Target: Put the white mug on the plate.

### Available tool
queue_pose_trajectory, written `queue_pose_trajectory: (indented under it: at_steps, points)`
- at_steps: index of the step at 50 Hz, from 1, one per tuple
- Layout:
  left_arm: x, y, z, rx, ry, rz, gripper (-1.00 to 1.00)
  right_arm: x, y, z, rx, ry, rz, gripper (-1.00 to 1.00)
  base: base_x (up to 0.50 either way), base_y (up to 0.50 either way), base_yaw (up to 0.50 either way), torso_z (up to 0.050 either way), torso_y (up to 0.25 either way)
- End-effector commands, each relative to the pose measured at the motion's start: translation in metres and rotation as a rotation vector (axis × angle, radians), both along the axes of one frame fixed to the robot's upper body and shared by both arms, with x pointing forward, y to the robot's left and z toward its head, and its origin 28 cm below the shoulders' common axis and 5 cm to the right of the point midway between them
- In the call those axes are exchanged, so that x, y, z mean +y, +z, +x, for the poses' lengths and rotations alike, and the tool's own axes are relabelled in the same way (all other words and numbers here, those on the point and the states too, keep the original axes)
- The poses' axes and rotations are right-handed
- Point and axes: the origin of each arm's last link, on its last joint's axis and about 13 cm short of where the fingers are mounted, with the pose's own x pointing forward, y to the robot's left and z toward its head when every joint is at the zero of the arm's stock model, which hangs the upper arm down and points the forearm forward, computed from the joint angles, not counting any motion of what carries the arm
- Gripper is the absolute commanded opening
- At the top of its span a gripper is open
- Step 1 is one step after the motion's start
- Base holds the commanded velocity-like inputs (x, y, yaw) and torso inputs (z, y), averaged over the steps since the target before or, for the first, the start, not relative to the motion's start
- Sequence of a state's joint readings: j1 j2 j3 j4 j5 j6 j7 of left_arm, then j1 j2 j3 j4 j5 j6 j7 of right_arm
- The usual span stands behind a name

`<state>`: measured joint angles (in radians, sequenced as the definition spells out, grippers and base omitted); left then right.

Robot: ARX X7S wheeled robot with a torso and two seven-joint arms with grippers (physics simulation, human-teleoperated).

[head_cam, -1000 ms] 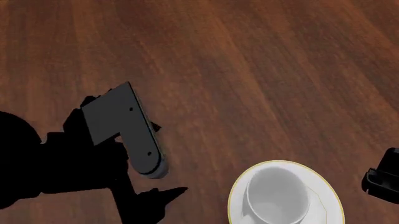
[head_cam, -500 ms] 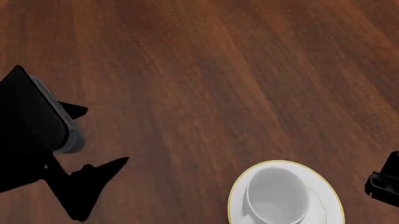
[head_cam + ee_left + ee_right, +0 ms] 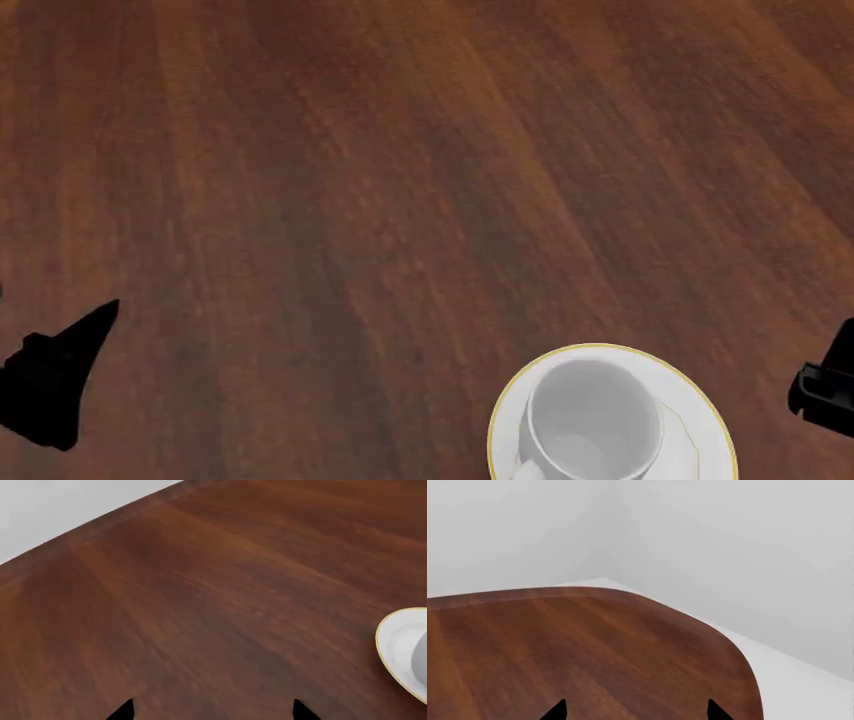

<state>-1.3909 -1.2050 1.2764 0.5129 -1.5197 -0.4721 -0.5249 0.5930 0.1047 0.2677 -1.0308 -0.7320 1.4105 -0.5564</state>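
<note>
Wooden table (image 3: 400, 200) bears plate (image 3: 707, 435) under white mug (image 3: 594, 420).

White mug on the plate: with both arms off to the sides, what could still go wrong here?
The white mug sits on the plate nearer its left side, so a nudge might tip it over the gold rim. The right claw is open beside the plate; a careless swing could clip it. The left claw looks clear of both.

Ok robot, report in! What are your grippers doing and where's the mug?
Left gripper open, empty. Right gripper open, empty. Plain white glossy mug upright on round gold-rimmed white plate. Nothing in the way.
</note>
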Motion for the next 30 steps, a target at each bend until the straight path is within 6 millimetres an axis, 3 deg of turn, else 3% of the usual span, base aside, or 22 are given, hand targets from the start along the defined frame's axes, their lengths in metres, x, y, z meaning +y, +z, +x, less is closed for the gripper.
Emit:
queue_pose_trajectory:
  at_steps: [1, 30]
  points:
    - [0.014, -0.013, -0.014, -0.037, 0.143, -0.045, 1.0, 0.001, 0.003, -0.004, -0.007, -0.007, 0.001, 1.0, 0.0, 0.0, 0.0, 0.0, 0.0]
    - [0.032, -0.053, -0.049, -0.031, 0.305, -0.138, 1.0, 0.0, 0.002, -0.012, -0.013, -0.011, 0.003, 1.0, 0.0, 0.0, 0.0, 0.0, 0.0]
